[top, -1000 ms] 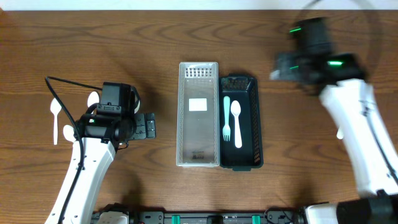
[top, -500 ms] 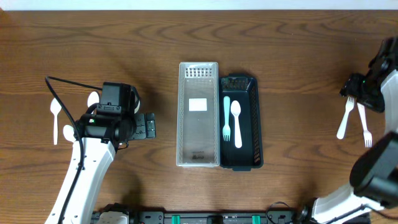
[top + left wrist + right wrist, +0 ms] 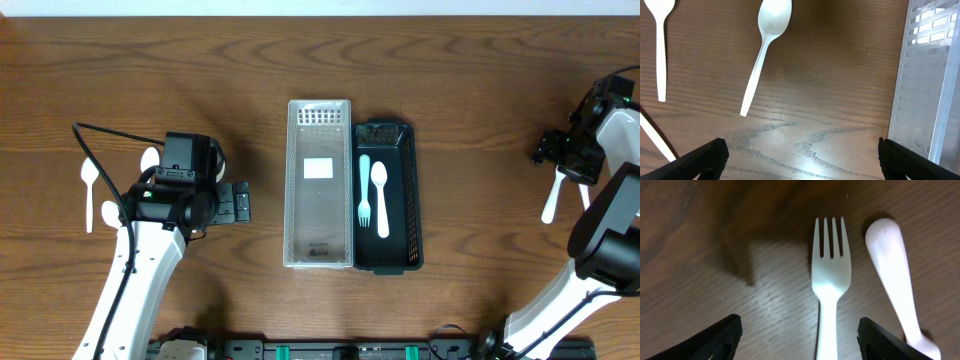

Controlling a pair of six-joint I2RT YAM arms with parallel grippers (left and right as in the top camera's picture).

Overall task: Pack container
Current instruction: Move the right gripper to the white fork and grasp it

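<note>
Pick-up step on the right side: hovering over a white fork lying flat on the surface, tines pointing away from the wrist camera. Right jaws spread wide and empty, one tip to either side of the fork's handle. Just beside that fork and not touching it, a second white utensil, kind hard to tell.

Well apart, at the middle of the surface, a black tray already holding a teal fork and a white spoon. Pressed against it, a clear tray with no cutlery inside.

Left jaws also wide open, gripping nothing, parked near a loose spoon.

By the look of it, grasp not yet made. Next: lower straight down, keep the neighbouring utensil outside the jaws, pinch the thin handle squarely, lift, then carry across to the trays.
</note>
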